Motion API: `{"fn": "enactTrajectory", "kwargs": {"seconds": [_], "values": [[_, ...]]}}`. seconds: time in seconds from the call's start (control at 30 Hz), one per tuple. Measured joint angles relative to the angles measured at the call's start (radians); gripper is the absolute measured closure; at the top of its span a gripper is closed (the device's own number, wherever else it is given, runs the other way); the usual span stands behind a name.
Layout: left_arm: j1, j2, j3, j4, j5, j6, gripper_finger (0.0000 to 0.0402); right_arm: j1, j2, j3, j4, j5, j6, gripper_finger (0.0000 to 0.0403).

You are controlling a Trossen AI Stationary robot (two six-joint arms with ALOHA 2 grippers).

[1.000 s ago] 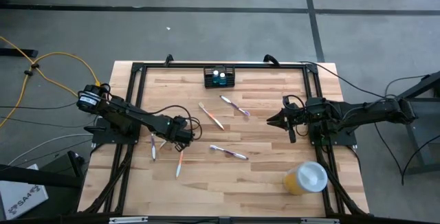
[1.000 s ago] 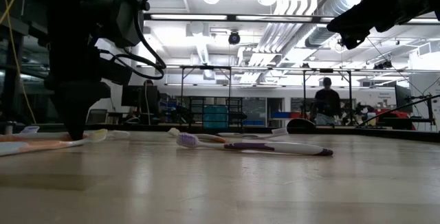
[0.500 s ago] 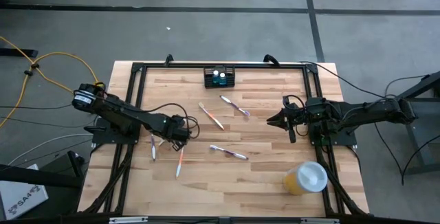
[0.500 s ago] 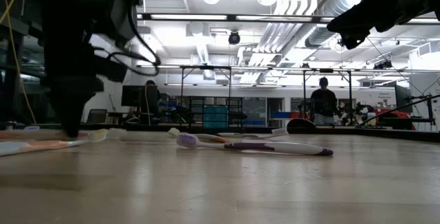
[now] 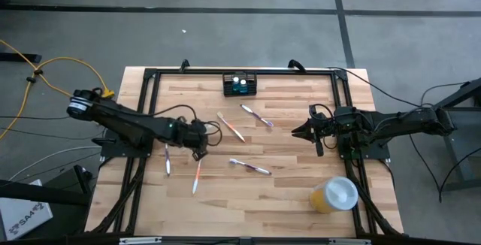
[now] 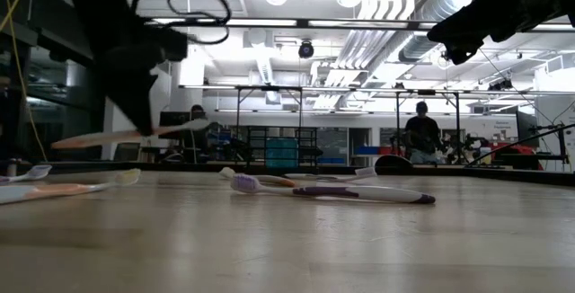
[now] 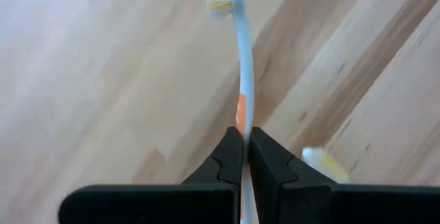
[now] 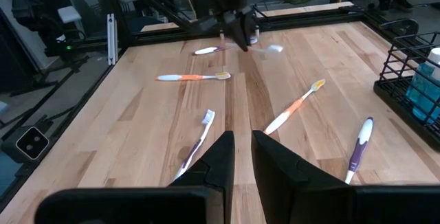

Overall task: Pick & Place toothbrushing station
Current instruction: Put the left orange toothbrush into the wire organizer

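From above, the toothbrushing station [image 5: 240,84] sits at the surface's [image 5: 293,192] far edge, well apart from both arms. It looks like a light, stiff wire caddy, best pinched by a rim wire. In the low view, the left claw [image 6: 135,113] lifts a toothbrush [image 6: 135,135] clear. Left wrist view: fingers clamp its handle. Right wrist view: the right claw [image 8: 242,148] hovers, narrow and empty.

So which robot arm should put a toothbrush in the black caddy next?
Probably the left. Its end effector is shut on a toothbrush, lifted off the table. The right end effector holds nothing, hovering well away from the black caddy.
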Motion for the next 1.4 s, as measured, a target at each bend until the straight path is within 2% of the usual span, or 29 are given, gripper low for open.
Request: {"fn": "enactTrajectory", "kwargs": {"seconds": [0.2, 0.37, 0.6, 0.9, 1.2, 1.4], "values": [[0.048, -0.008, 0.077, 0.009, -0.07, 0.142, 0.04, 0.0, 0.0, 0.0, 0.0, 0.0, 0.0, 0.036], [0.08, -0.008, 0.129, 0.081, -0.13, 0.285, 0.04, 0.0, 0.0, 0.0, 0.0, 0.0, 0.0, 0.036], [0.1, -0.008, 0.143, 0.289, -0.144, 0.481, 0.04, 0.0, 0.0, 0.0, 0.0, 0.0, 0.0, 0.036], [0.1, -0.046, 0.143, 0.497, -0.278, 0.671, 0.04, 0.0, 0.0, 0.0, 0.001, 0.0, 0.0, 0.036], [0.079, -0.097, 0.145, 0.747, -0.281, 0.851, 0.04, 0.0, 0.0, 0.0, 0.002, 0.0, 0.0, 0.036], [0.061, -0.089, 0.145, 0.815, -0.27, 0.894, 0.04, 0.0, 0.0, 0.0, 0.047, 0.0, 0.0, 0.036]]}}
